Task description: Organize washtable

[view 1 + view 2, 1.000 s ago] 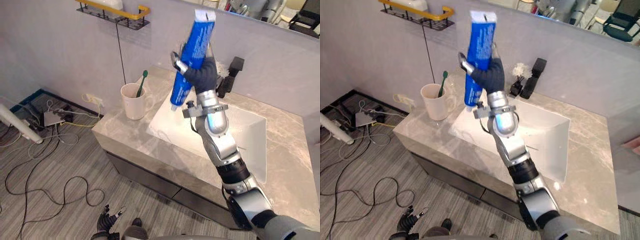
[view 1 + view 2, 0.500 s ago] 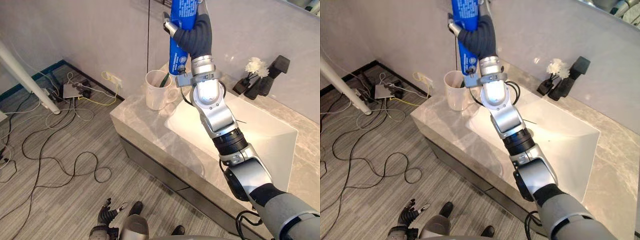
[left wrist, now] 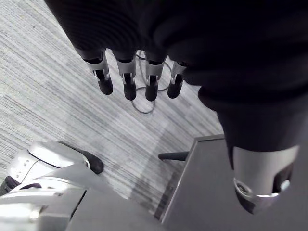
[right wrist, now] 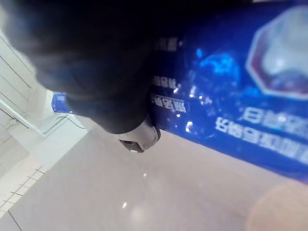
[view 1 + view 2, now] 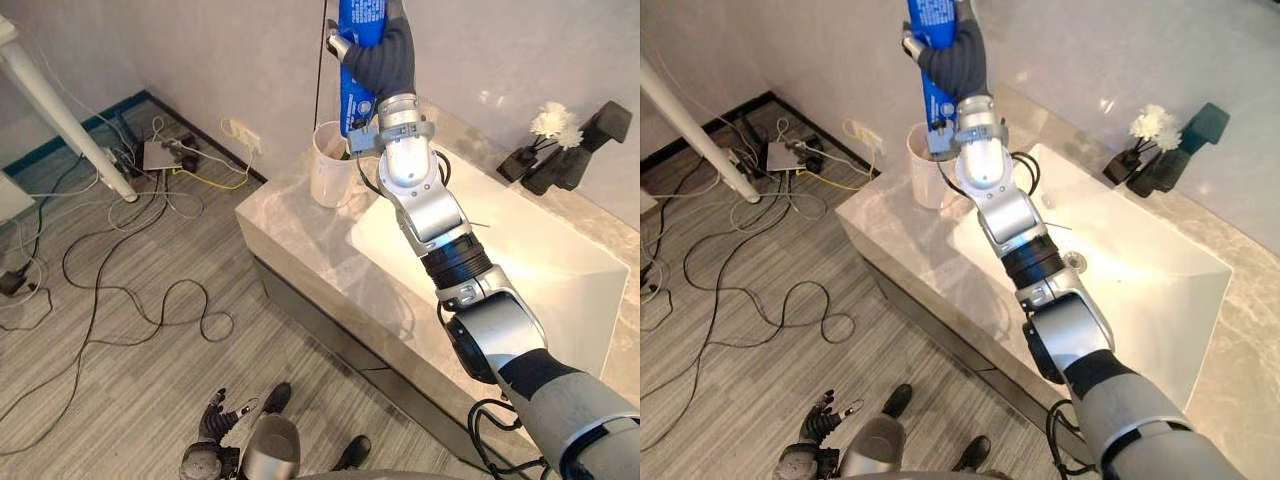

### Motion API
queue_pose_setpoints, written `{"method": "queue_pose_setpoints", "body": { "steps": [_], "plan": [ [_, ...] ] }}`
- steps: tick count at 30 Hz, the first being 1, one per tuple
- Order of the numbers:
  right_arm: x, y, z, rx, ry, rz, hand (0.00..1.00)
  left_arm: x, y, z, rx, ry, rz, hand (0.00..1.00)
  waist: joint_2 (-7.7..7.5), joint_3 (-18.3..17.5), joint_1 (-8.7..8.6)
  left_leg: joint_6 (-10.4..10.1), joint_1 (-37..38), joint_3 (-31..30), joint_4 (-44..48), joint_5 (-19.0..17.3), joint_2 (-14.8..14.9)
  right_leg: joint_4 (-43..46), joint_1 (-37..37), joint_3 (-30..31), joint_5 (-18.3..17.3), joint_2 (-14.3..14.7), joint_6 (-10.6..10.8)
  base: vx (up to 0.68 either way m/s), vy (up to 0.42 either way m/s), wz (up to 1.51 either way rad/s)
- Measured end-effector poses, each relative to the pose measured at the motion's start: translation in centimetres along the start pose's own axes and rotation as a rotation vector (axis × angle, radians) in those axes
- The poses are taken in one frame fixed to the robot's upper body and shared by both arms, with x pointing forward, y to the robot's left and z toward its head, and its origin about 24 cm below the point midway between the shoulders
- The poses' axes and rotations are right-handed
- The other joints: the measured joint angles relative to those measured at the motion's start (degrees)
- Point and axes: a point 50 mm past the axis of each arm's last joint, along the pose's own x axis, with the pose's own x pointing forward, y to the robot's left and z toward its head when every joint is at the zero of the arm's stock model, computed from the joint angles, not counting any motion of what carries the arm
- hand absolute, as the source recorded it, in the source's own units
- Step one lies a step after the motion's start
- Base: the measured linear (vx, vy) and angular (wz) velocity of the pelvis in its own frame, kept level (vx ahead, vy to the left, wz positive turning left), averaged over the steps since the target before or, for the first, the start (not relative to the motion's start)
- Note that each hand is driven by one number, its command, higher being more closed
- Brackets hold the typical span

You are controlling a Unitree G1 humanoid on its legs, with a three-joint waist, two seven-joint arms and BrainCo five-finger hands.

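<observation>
A blue toothpaste tube (image 5: 356,100) stands nearly upright in the air, cap end down, clenched in the robot's right hand (image 5: 385,55), whose dark-covered fingers wrap round its middle. In the right wrist view the tube's blue printed side lies tight against the palm. The tube's lower end sits right at the mouth of a white cup (image 5: 328,180); we cannot tell whether it is inside the rim or just above it.

The cup stands on the grey marble table (image 5: 300,225), at the corner near the wall, beside the white sink basin (image 5: 520,270). A black faucet (image 5: 575,160) and a small bunch of white flowers (image 5: 553,120) sit side by side at the basin's far side. The left hand (image 5: 215,425) hangs low over the striped floor (image 5: 120,380), fingers (image 3: 127,84) released and straight, grasping nothing.

We judge the risks as follows. The tube is long next to the cup, so once let go it may lean hard on the rim and tip the cup. The cup is near the table's edge, so a nudge from the hand or arm could send it to the floor. If the tube comes down off-centre, it may catch the rim and slide into the basin.
</observation>
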Motion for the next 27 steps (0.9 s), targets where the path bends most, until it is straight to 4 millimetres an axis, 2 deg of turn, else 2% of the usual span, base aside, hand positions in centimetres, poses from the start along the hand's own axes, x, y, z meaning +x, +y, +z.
{"method": "queue_pose_setpoints", "body": {
  "steps": [10,27],
  "plan": [
    [0.49,-0.01,-0.47,-0.026,0.033,-0.017,1.0,0.17,-0.03,0.3,0.028,-0.011,-0.013,0.0,0.03,1.23,0.01,-0.02,-0.47,-0.1,0.5,-0.03,0.01,0.0,-0.13,-0.03,-0.02,0.08,-0.02,0.0,0.002,0.01],
    [0.9,0.35,-0.71,-0.049,0.059,-0.015,1.0,0.27,-0.13,0.41,0.059,-0.014,-0.014,0.0,0.03,1.23,-0.03,-0.04,-0.88,0.43,0.77,-0.03,0.08,0.01,-0.76,0.47,-0.01,0.07,-0.04,0.0,0.001,0.0]
  ]
}}
